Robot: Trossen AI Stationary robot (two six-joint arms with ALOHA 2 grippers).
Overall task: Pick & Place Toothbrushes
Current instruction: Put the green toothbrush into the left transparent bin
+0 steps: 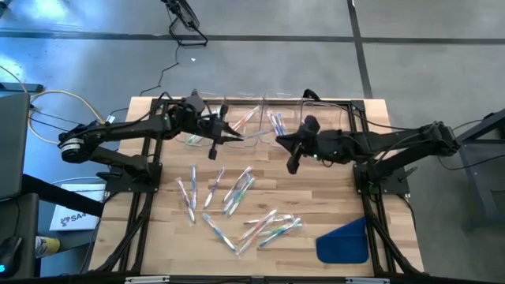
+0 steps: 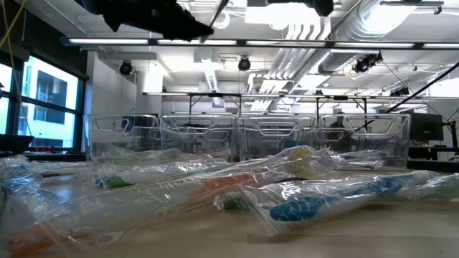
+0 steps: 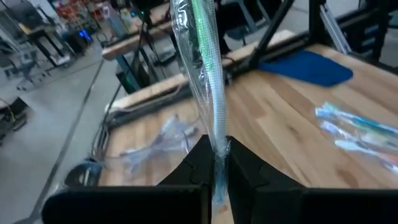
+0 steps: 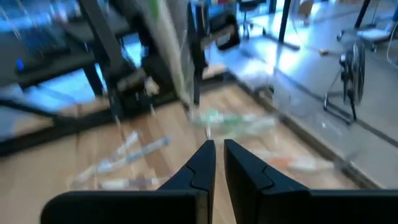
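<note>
Left gripper is pinched tight on a green wrapped toothbrush, up over the clear bins presumably to drop it, while the right gripper hangs nearby, closed and empty.

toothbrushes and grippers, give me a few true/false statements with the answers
1. The left gripper is shut on a wrapped green toothbrush. True.
2. The right gripper holds a toothbrush. False: it is shut with nothing between its fingers.
3. A blue cloth lies at the table's near right corner. True.
4. All toothbrushes are already in the clear bins. False: many loose toothbrushes lie on the wooden table.
5. The right gripper hovers over the blue cloth. False: it is up near the clear bins.
</note>
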